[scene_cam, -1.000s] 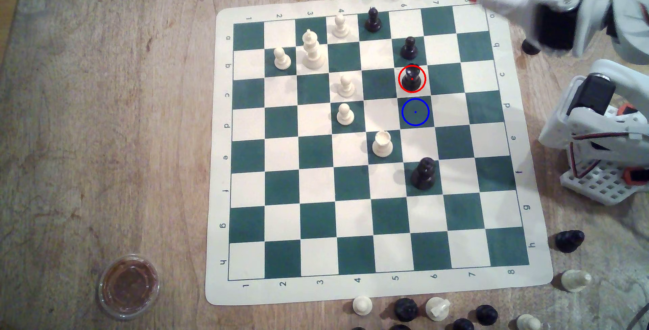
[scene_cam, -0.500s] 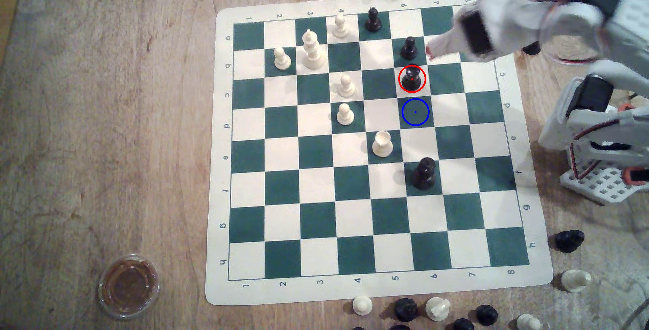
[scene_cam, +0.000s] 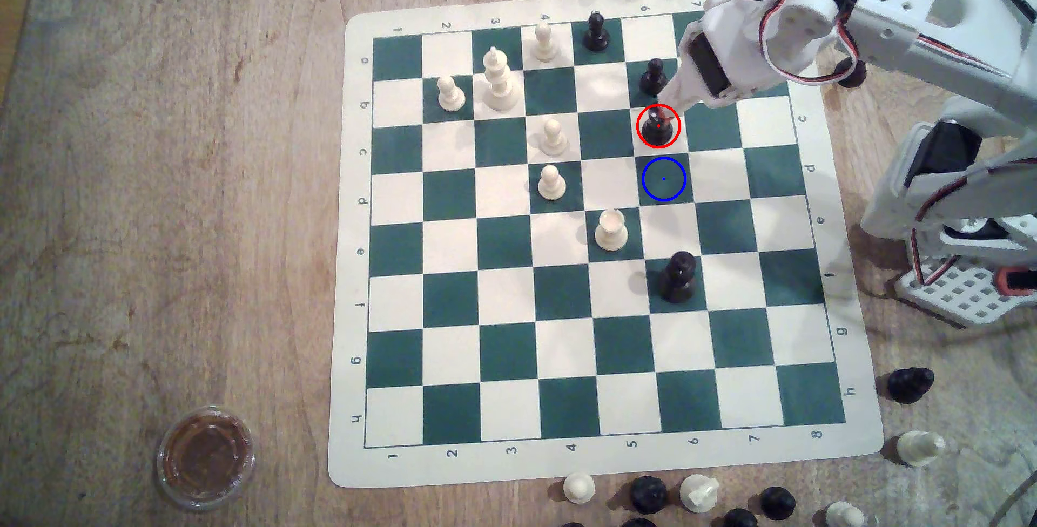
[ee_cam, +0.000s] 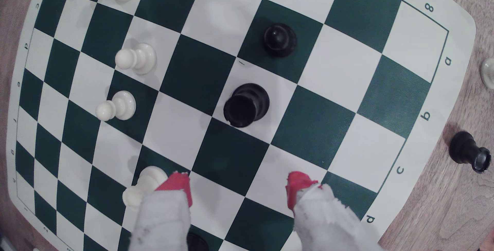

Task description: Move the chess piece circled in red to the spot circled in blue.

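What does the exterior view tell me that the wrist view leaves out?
Exterior: the red ring around the stout black rook-like piece, the blue-ringed dark green square, and a clear lidded cup on the wooden table. Wrist: the gripper, its red-tipped fingers apart, open. Both: the rook-like piece standing beside a black round-headed pawn.
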You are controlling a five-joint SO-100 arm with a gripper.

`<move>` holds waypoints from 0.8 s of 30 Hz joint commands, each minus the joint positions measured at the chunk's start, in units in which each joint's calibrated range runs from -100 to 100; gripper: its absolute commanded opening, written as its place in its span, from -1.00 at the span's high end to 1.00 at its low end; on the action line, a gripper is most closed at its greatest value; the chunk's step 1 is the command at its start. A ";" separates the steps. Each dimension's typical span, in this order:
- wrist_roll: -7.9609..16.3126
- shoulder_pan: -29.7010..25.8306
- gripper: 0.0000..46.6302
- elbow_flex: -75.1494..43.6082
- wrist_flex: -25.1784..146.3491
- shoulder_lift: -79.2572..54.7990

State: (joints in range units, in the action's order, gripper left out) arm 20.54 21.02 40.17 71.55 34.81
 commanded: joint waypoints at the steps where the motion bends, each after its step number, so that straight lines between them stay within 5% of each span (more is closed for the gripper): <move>1: -0.34 -0.72 0.10 -3.36 -2.84 -2.30; 8: -3.08 -1.03 0.28 -3.09 -4.48 -9.35; 24: -5.23 -2.13 0.19 0.81 -11.77 -17.58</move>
State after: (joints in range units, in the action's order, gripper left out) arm 15.95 18.51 41.71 61.12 17.30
